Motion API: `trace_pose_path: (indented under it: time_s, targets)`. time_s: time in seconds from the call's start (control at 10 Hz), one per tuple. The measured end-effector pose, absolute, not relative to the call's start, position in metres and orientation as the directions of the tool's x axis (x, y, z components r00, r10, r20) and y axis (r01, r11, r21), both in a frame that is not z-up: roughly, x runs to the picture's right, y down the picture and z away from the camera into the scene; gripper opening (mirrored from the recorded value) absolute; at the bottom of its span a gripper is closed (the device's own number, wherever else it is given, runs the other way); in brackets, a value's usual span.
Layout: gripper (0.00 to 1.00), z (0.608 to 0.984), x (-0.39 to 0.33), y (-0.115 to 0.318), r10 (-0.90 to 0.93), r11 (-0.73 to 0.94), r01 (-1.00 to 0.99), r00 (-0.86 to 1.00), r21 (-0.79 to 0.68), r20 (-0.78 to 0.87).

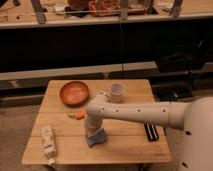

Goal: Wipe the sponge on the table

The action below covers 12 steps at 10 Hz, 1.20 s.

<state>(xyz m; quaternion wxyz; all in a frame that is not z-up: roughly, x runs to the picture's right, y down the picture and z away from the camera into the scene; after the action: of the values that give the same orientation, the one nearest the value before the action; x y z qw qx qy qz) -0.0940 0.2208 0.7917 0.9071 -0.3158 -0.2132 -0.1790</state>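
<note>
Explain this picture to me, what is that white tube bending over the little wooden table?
That white tube is a robot's arm; just this one is in view. A single camera looks down on the table, with the robot's body at lower right. The arm ends in a pincer, pointing down onto a blue-grey sponge near the front edge; whether it holds the sponge, I cannot tell. Also on the table: a wooden bowl, a white cup, a small orange item, a pale bottle lying flat and a black object.

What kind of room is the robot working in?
Probably a lab or workshop: a cluttered long shelf behind, and a small table of test items. The gripper is moving the sponge over the table.
</note>
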Motion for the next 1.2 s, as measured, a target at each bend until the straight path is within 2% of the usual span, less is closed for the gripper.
trace_pose_path:
  time_s: [0.3,0.7,0.9,1.2]
  targets:
    - [0.01,0.814,-0.063,0.184,-0.123,0.778,0.372,0.88,-0.507,0.458]
    - [0.01,0.836,0.03,0.16,0.03,0.815,0.176,0.939,-0.553,0.342]
    - [0.01,0.838,0.06,0.164,0.108,0.812,0.078,0.954,-0.579,0.28]
    - [0.01,0.821,0.07,0.194,0.138,0.793,0.065,0.949,-0.606,0.282]
